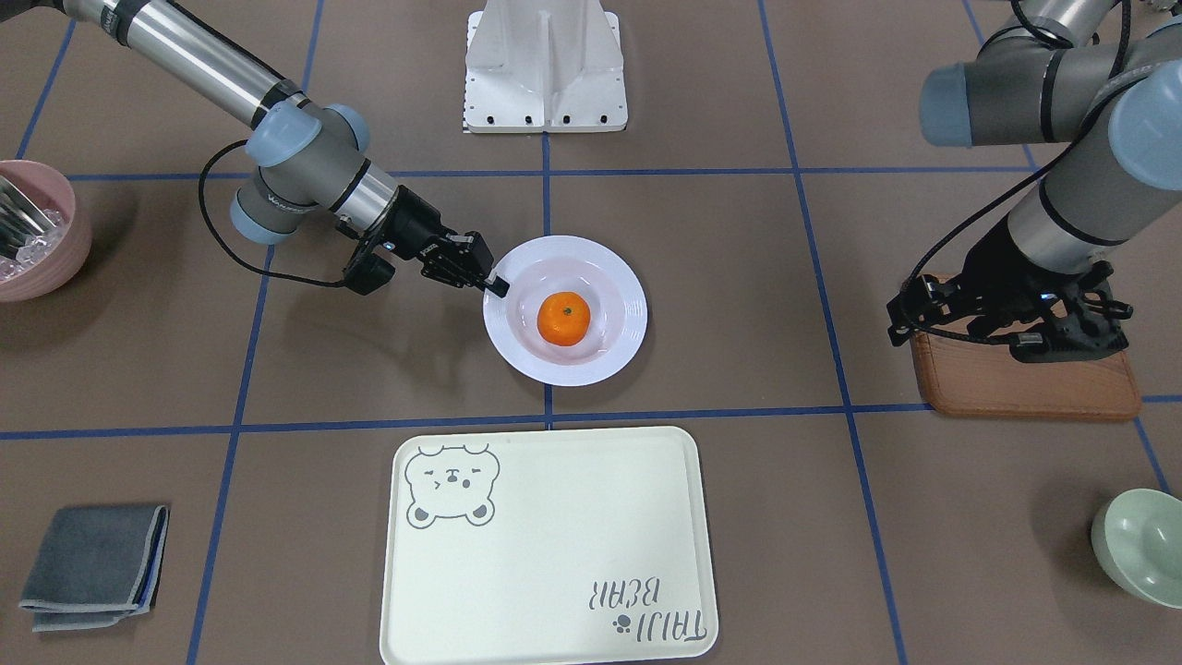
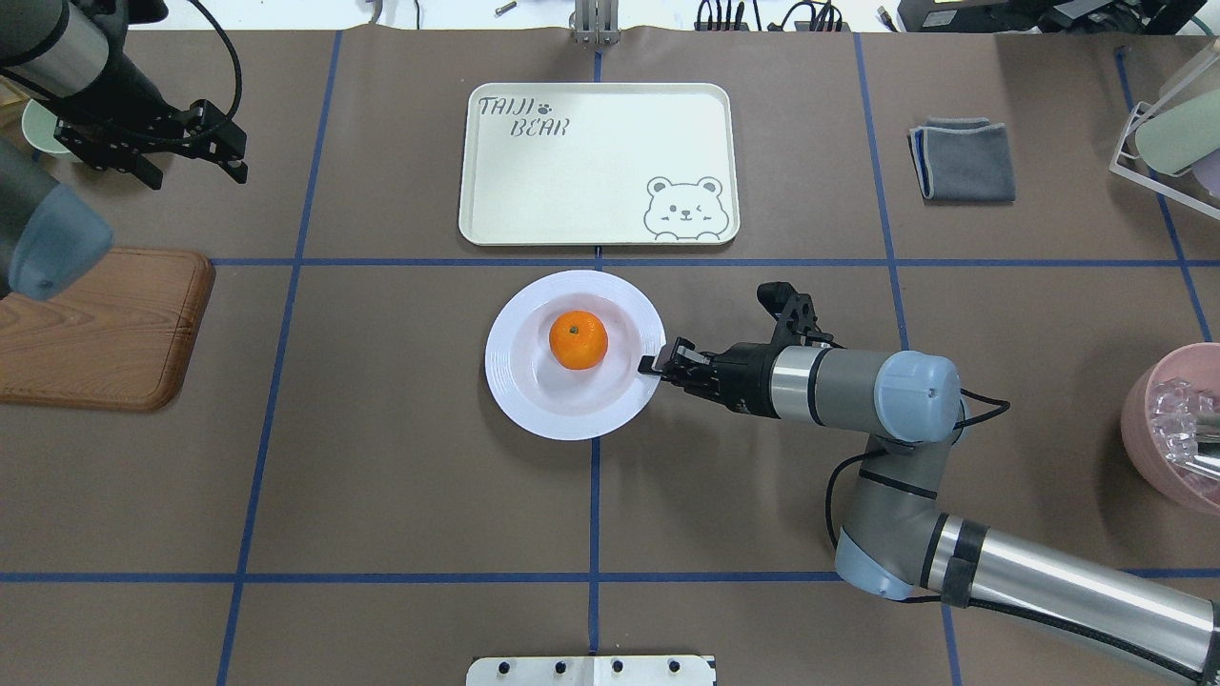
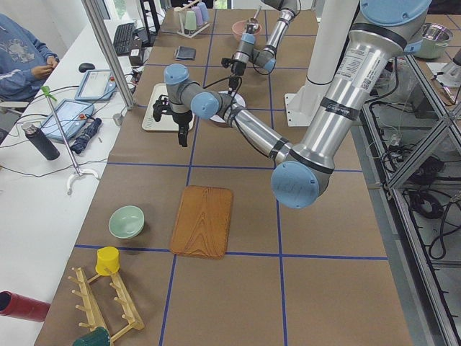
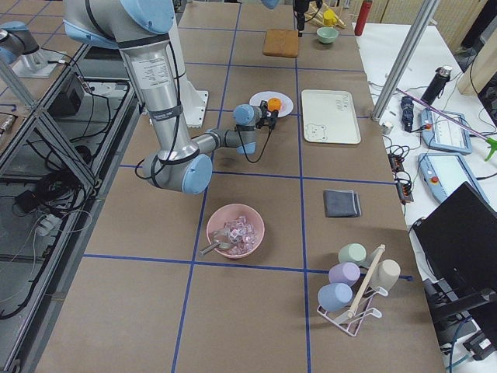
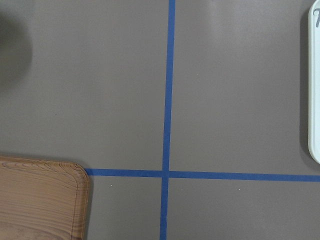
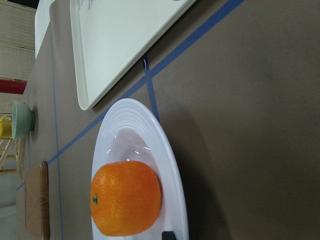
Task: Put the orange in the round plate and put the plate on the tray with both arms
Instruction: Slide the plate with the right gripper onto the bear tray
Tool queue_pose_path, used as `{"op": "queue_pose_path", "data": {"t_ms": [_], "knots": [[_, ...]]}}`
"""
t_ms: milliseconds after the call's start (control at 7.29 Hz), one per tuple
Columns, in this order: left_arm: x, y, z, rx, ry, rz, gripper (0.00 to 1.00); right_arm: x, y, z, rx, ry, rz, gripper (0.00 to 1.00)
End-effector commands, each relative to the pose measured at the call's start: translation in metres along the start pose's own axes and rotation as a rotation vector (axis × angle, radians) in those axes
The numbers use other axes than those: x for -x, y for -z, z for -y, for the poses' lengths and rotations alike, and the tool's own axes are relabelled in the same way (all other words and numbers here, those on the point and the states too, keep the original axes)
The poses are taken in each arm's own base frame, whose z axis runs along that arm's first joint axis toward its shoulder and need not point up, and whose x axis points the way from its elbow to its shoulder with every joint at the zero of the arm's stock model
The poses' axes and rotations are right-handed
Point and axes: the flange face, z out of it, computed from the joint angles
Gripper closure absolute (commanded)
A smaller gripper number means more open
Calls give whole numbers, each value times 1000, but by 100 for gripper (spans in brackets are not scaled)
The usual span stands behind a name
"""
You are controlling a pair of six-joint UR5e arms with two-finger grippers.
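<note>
On the table [image 2: 381, 476], near the middle, the orange [image 2: 578, 340] sits in the hollow of the round plate [image 2: 519, 386]. The plate rests flat on the table, just beside the tray [image 2: 591, 181] but not on it. A blue tape line [image 2: 810, 262] runs between the two.

My right tool [image 2: 651, 365] comes in from my right side, low over the table, and its tip is on the plate's rim. Its fingers are pressed close together there. I think they pinch the rim, but the lower finger is hidden under the plate, so I am not sure. The orange is near the tip but does not touch it.

My left tool [image 2: 195, 173] is well apart from the plate, up in the air far off to my left. Its two fingers are spread wide. A wooden board [image 2: 95, 329] lies on the table near it.
</note>
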Motion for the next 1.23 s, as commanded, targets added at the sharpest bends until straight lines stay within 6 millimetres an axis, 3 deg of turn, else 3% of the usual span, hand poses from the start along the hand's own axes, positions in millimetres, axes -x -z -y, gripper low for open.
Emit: {"op": "queue_pose_path", "data": {"t_ms": [0, 1097], "knots": [[0, 2, -1, -2, -1, -1, 3, 5, 4, 1, -4, 2, 28, 100], [-6, 12, -6, -2, 0, 1, 3, 21, 23, 12, -88, -100, 220, 100]]}}
